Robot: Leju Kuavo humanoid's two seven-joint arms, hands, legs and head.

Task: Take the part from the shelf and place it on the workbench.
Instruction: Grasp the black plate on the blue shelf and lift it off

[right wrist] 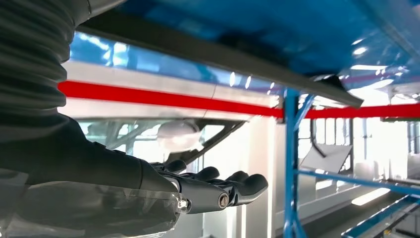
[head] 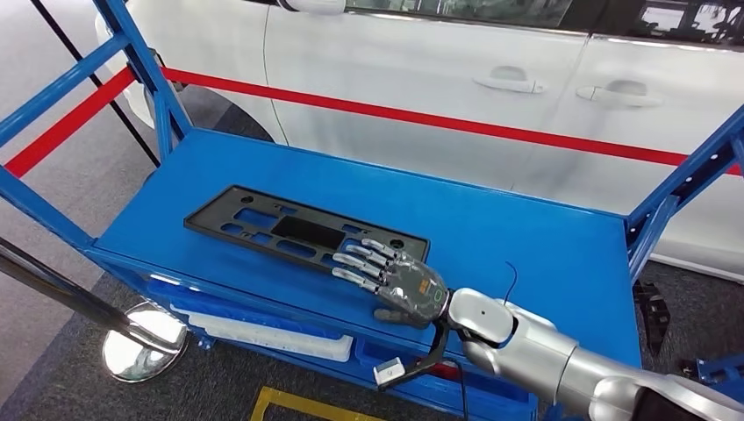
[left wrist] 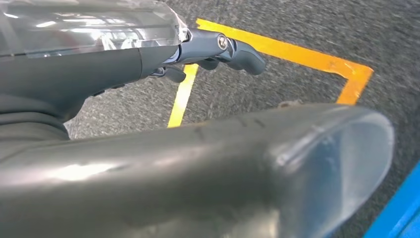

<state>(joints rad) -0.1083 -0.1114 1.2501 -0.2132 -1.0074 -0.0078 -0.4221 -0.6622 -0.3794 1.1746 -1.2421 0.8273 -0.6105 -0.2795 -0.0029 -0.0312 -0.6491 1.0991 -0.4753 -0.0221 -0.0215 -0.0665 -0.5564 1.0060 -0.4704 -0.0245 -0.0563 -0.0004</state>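
Light: bright, even in head view; soft shadows under right hand (head: 405, 288).
Glare: strong backlight, right wrist view.
Blur: floor (left wrist: 297, 84), left wrist view.

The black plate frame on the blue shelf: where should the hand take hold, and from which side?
Probably the near right end of the black plate frame, from the robot's side. It lies flat, so its thin edge is the grippable part, and the right hand is already there, fingers over it.
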